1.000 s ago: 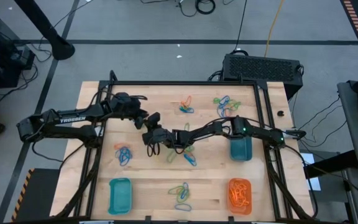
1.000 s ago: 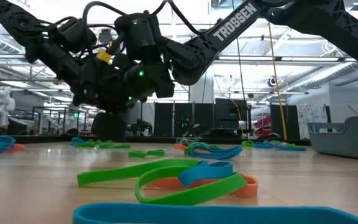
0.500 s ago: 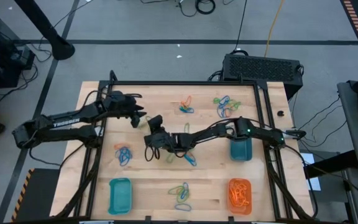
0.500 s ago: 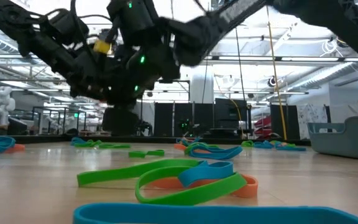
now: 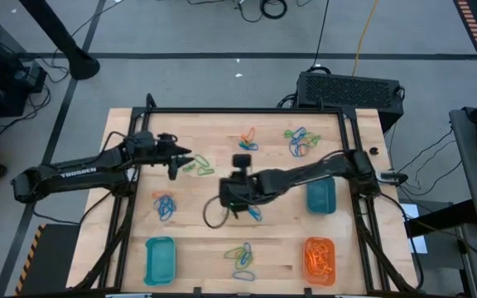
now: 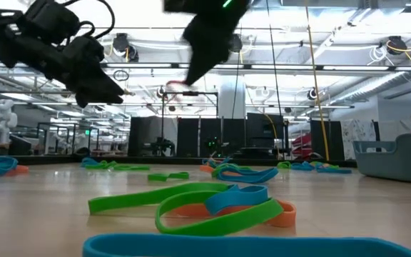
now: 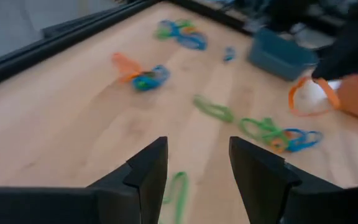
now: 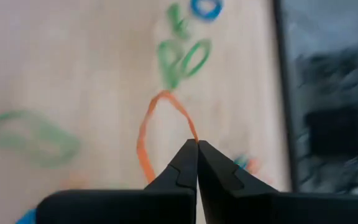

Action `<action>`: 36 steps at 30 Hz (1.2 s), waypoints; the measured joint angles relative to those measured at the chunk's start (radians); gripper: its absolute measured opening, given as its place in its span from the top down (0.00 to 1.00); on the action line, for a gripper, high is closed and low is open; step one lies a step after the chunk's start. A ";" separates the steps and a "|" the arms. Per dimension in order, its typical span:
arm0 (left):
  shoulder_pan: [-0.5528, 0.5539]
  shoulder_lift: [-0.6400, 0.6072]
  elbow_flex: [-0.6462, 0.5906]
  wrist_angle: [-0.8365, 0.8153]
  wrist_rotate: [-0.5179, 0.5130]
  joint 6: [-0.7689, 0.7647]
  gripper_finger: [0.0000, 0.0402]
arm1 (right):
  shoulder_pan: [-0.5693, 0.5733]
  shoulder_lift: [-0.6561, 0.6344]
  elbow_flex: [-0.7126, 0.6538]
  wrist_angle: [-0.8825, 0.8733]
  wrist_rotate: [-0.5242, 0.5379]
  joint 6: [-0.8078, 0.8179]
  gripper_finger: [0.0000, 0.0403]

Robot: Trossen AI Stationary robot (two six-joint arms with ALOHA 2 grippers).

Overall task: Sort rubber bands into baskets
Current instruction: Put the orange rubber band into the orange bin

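At the left of the table the left gripper [image 5: 180, 162] hangs above the wood with its fingers apart and nothing between them; the left wrist view shows a green band lying on the board beyond the gap. Just ahead of its tips lie a couple of green rubber bands [image 5: 197, 169], and nearer the front edge from it sits a small blue and orange cluster [image 5: 165, 206]. Farther that way, at the front left corner, one teal basket [image 5: 160, 258] looks empty.

Toward the middle, the right gripper [image 5: 237, 196] is lifted off the table, its fingers pressed together on an orange rubber band [image 8: 160, 134] whose loop dangles below the tips. Under and beside it lies a mixed heap of green, blue and orange bands [image 5: 251, 212]. Another heap [image 5: 243, 262] lies near the front edge, and a third [image 5: 248, 139] lies toward the back.

To the right of that gripper, a further pile [image 5: 301, 141] sits near the back right. The second teal basket [image 5: 321, 197] stands just beside the right arm; whether it holds anything cannot be told. At the front right corner the orange basket [image 5: 320, 258] already holds a good tangle of orange bands.

Judged from this, the sorting is early. Orange has been started, the held orange band probably belongs in the orange basket well away to the gripper's right and front, and most of the green and blue bands are not yet sorted.
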 joint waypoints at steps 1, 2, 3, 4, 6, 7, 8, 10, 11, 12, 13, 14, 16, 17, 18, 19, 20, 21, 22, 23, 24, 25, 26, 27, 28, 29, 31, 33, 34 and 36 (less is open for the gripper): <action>-0.021 0.001 -0.022 0.049 0.011 -0.003 0.56 | 0.018 -0.020 0.000 -0.055 -0.025 0.061 1.00; -0.044 0.002 -0.041 0.090 0.017 -0.004 0.56 | 0.035 -0.038 0.000 -0.102 -0.051 0.120 1.00; -0.067 0.004 -0.057 0.128 0.017 -0.004 0.56 | 0.054 -0.056 0.000 -0.137 -0.083 0.177 1.00; -0.087 0.005 -0.070 0.165 0.017 -0.004 0.56 | 0.076 -0.072 0.000 -0.164 -0.114 0.233 1.00; -0.126 0.005 -0.085 0.216 0.016 -0.003 0.56 | 0.121 -0.100 0.000 -0.205 -0.193 0.337 1.00; -0.143 0.005 -0.086 0.234 0.016 -0.003 0.56 | 0.141 -0.109 0.000 -0.209 -0.236 0.382 1.00; -0.158 0.005 -0.086 0.253 0.016 -0.003 0.56 | 0.162 -0.118 0.000 -0.209 -0.284 0.424 1.00; -0.184 0.005 -0.086 0.298 0.016 -0.002 0.56 | 0.204 -0.131 0.000 -0.219 -0.393 0.514 1.00; -0.195 0.005 -0.086 0.310 0.015 -0.002 0.56 | 0.222 -0.134 0.000 -0.220 -0.450 0.562 1.00; -0.205 0.005 -0.086 0.318 0.013 0.001 0.56 | 0.241 -0.135 0.000 -0.221 -0.495 0.619 1.00; -0.212 0.005 -0.086 0.325 0.013 0.004 0.56 | 0.260 -0.135 0.000 -0.229 -0.530 0.682 1.00; -0.217 0.005 -0.086 0.332 0.012 0.008 0.56 | 0.281 -0.135 0.000 -0.244 -0.563 0.753 1.00; -0.222 0.005 -0.086 0.334 0.009 0.028 0.56 | 0.321 -0.134 0.000 -0.269 -0.626 0.897 1.00; -0.223 0.005 -0.086 0.333 0.008 0.033 0.56 | 0.342 -0.134 0.000 -0.275 -0.656 0.969 1.00; -0.223 0.005 -0.086 0.333 0.008 0.034 0.56 | 0.365 -0.134 0.000 -0.279 -0.677 1.042 1.00; -0.223 0.005 -0.086 0.333 0.008 0.035 0.56 | 0.388 -0.133 0.000 -0.282 -0.693 1.111 1.00; -0.223 0.005 -0.086 0.333 0.008 0.041 0.56 | 0.412 -0.131 0.000 -0.286 -0.701 1.177 1.00; -0.223 0.005 -0.086 0.333 0.008 0.049 0.56 | 0.435 -0.130 0.000 -0.294 -0.704 1.236 1.00; -0.223 0.005 -0.086 0.333 0.008 0.051 0.56 | 0.458 -0.130 -0.001 -0.306 -0.704 1.289 1.00; -0.223 0.005 -0.086 0.333 0.008 0.051 0.56 | 0.480 -0.130 -0.001 -0.321 -0.701 1.339 1.00; -0.223 0.005 -0.086 0.333 0.008 0.051 0.56 | 0.501 -0.130 -0.001 -0.337 -0.692 1.391 1.00; -0.223 0.005 -0.086 0.334 0.008 0.052 0.56 | 0.520 -0.130 -0.001 -0.355 -0.688 1.437 1.00; -0.223 0.005 -0.086 0.338 0.008 0.053 0.56 | 0.537 -0.130 -0.001 -0.372 -0.688 1.480 1.00; -0.223 0.005 -0.086 0.344 0.008 0.055 0.56 | 0.555 -0.130 -0.001 -0.385 -0.687 1.518 1.00; -0.223 0.005 -0.086 0.352 0.008 0.058 0.56 | 0.569 -0.130 -0.001 -0.394 -0.684 1.555 1.00; -0.223 0.005 -0.086 0.362 0.008 0.058 0.56 | 0.583 -0.130 -0.001 -0.400 -0.681 1.586 1.00; -0.223 0.005 -0.086 0.374 0.008 0.059 0.56 | 0.606 -0.130 -0.003 -0.407 -0.681 1.641 1.00; -0.223 0.005 -0.086 0.381 0.008 0.058 0.56 | 0.623 -0.130 -0.021 -0.405 -0.682 1.686 1.00; -0.223 0.005 -0.086 0.383 0.008 0.058 0.56 | 0.632 -0.130 -0.038 -0.410 -0.682 1.707 1.00; -0.223 0.005 -0.086 0.384 0.008 0.058 0.56 | 0.647 -0.130 -0.080 -0.427 -0.688 1.735 1.00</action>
